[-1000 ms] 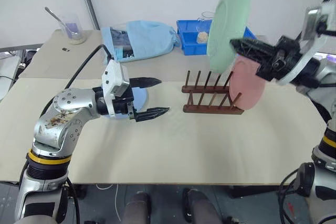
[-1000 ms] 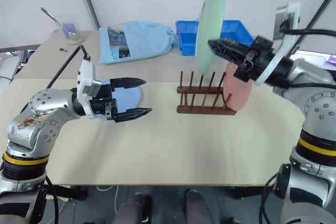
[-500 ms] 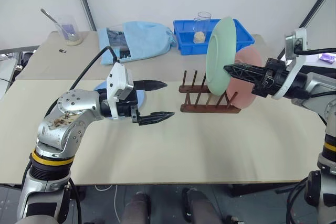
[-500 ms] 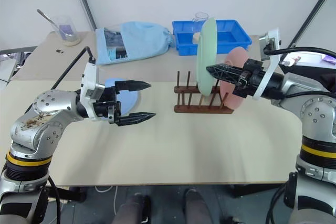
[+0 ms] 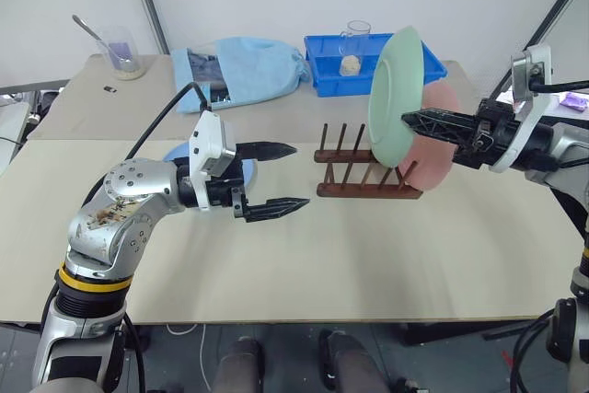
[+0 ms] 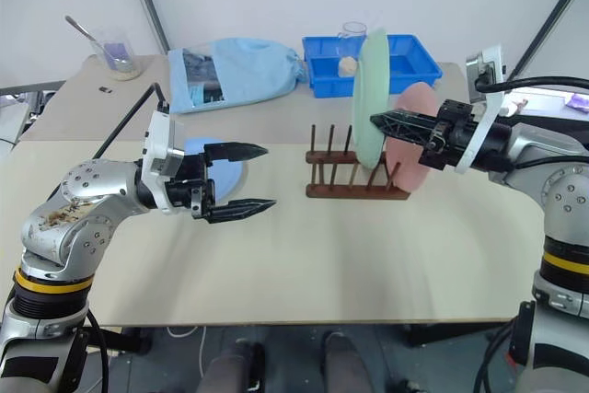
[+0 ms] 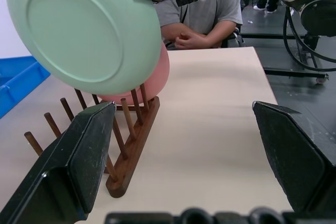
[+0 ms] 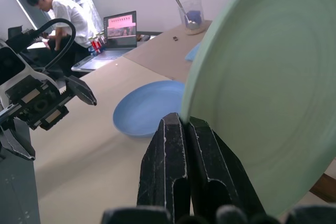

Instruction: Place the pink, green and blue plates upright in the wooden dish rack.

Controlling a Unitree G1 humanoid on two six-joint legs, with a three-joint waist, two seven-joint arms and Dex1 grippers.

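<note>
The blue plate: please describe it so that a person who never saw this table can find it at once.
On the beige table, look on the robot's left, away from the wooden dish rack. The blue plate lies flat there, partly hidden behind the open left gripper. The pink plate stands in the rack and the green plate is pinched in the right gripper.

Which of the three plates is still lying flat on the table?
The blue plate, flat behind the open left gripper. The pink plate stands in the rack; the right gripper holds the green plate.
</note>
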